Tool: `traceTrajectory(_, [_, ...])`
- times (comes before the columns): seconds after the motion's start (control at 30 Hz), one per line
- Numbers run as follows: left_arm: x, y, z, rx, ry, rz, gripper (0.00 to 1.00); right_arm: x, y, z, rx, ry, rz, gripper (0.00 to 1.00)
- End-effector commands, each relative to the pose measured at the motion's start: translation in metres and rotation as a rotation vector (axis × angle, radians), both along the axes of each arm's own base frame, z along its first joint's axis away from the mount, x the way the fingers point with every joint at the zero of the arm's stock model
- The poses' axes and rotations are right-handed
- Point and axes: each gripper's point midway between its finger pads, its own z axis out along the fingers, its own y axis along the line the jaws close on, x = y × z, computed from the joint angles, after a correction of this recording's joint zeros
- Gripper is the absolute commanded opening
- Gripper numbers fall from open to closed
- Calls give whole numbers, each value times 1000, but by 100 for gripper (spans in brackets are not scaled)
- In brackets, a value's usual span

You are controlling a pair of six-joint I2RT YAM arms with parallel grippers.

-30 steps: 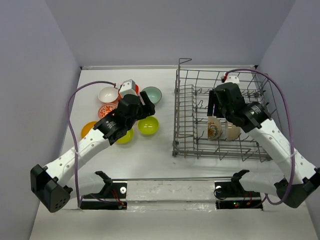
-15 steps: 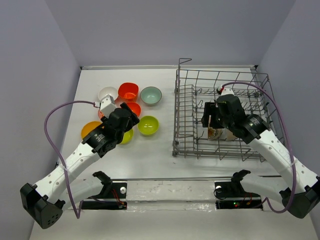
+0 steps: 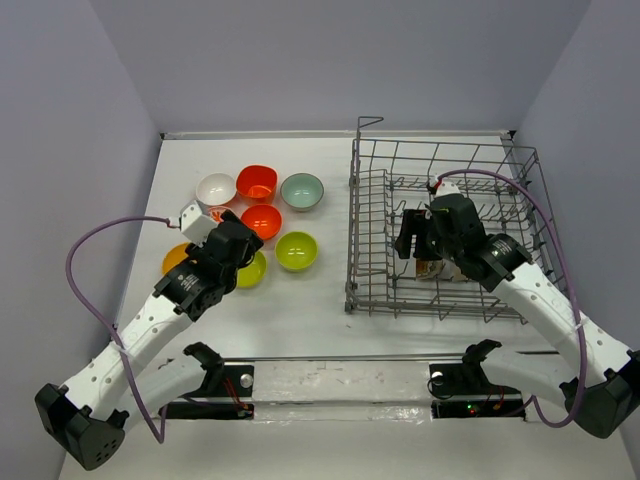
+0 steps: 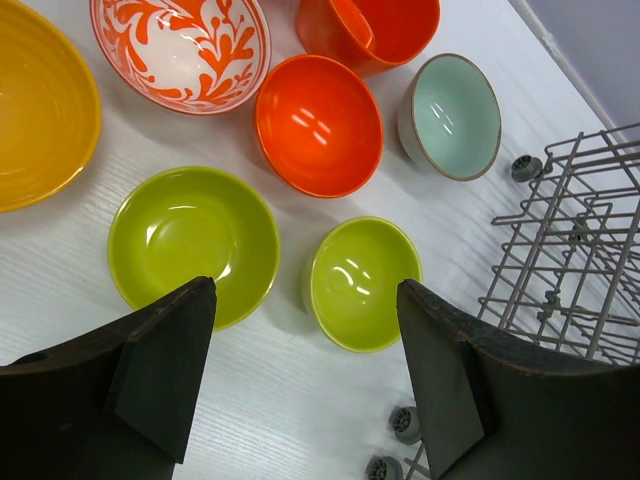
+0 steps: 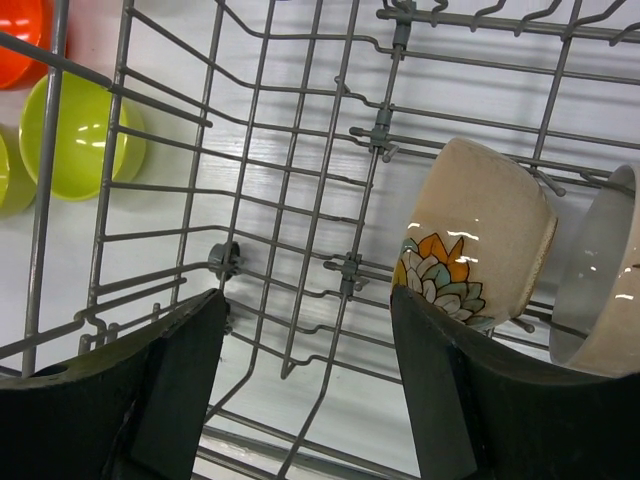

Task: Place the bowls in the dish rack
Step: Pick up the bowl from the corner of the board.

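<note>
Above the white table, I hold the left gripper over the loose bowls, jaws spread wide and holding nothing. Between its fingers I see the small lime bowl, with the larger lime bowl just beside it. Beyond them sit the red-orange bowl, the pale teal bowl, the deep red-orange bowl, the red-and-white patterned bowl and the orange-yellow bowl. The white bowl stands at the back left of the cluster. On the right side of the table, the right gripper hangs inside the grey wire dish rack, also parted and empty. Beside it, the beige flowered bowl lies tipped on its side among the tines, next to a plain pale bowl.
</note>
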Motion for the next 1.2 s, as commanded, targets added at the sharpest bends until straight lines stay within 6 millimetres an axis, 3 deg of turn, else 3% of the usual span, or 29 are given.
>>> traceTrajectory(0.0, [-1, 21, -3, 28, -8, 80, 82, 9, 11, 29, 61, -88, 23, 73])
traceTrajectory(0.47, [-3, 37, -21, 43, 26, 116, 82, -3, 9, 37, 81, -100, 58, 74])
traceTrajectory(0.9, [14, 47, -29, 80, 49, 130, 83, -12, 2, 43, 86, -119, 54, 77])
traceTrajectory(1.17, [17, 71, -60, 67, 92, 185, 83, -22, -4, 33, 92, -115, 45, 77])
